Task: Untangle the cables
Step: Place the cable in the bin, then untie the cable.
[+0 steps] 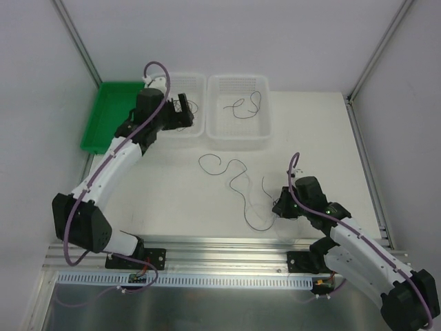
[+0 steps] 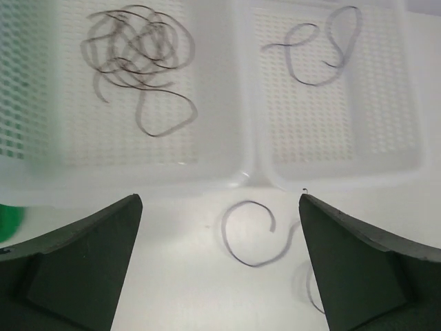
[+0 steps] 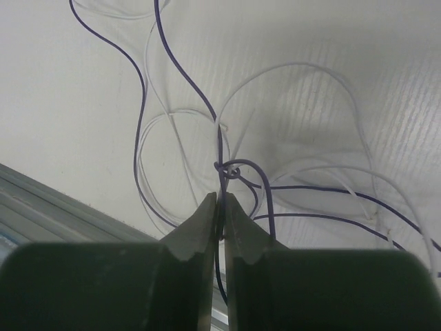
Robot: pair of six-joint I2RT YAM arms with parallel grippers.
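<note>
Right gripper (image 3: 222, 200): clenched on a dark cable (image 3: 220, 145) just below a small knot, near the table's front edge.
Loose cables (image 3: 231, 169): dark and whitish strands looping over the table (image 1: 310, 138) ahead of it.
Left gripper (image 2: 219, 201): released, jaws wide apart, hovering before two white baskets.
Left basket (image 2: 138, 176): holds tangled cables (image 2: 138, 52).
Right basket (image 2: 344, 176): holds a single curled cable (image 2: 313, 83).
Green tray (image 1: 103, 117): far left, beside the left basket.

White matte table top (image 1: 317, 138), faint ribbing in right wrist view. Plain white wall panels (image 1: 227, 34) behind and at both sides. Aluminium frame posts (image 1: 77, 43) at back corners. Aluminium rail (image 1: 227, 249) along near edge. Light even, diffuse; shadows soft.
</note>
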